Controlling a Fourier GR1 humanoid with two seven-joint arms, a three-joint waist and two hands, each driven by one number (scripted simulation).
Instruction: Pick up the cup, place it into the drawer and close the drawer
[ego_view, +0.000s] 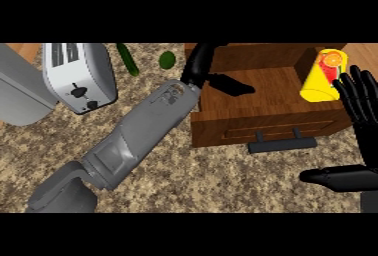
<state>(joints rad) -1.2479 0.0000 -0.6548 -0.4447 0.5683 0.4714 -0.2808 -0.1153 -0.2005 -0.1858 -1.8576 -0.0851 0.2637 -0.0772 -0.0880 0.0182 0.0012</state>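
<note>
Yellow, orange-printed cup (322, 75) lies tilted at the open wooden drawer (277, 85)'s right edge, just beside the wide-open right hand (360, 97); left hand (201, 60) reaching over the drawer.

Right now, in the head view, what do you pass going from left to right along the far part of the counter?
Toaster → cucumber → lime → left hand, reaching into the open wooden drawer → yellow cup with an orange slice print → right hand, open.
</note>
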